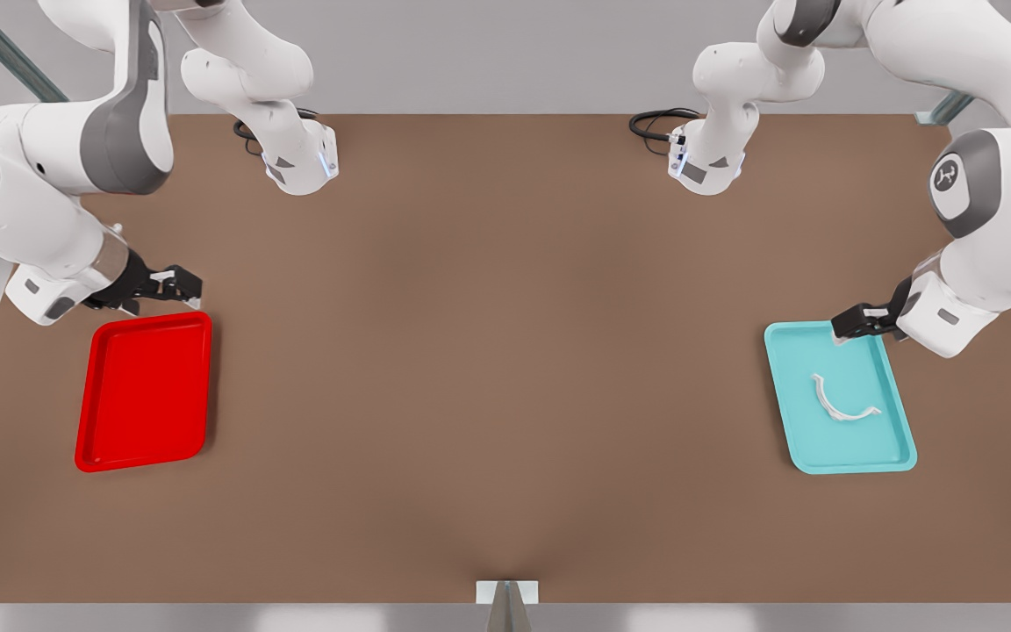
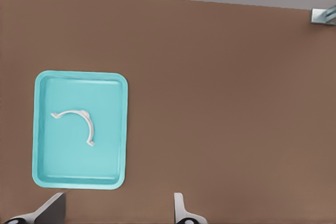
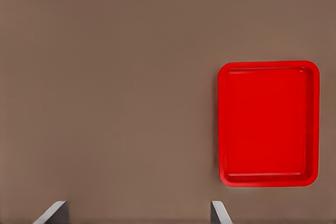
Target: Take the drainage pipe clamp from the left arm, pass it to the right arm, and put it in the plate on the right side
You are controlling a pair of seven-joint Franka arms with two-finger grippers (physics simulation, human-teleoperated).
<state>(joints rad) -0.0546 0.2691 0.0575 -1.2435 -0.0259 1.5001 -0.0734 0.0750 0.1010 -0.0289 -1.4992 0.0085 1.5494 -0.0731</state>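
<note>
L gripper open, brown table.

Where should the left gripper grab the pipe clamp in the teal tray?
Probably mid-arc, from straight above. The drainage pipe clamp lies flat inside the teal tray, clear of the rim, so open fingers could straddle the thin strip. The left gripper hovers open by the tray's far edge; the right gripper waits open.

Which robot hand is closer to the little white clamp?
The left gripper. It hovers open at the teal tray's far edge, near the clamp. The right gripper waits open across the table, beside the red plate.
</note>
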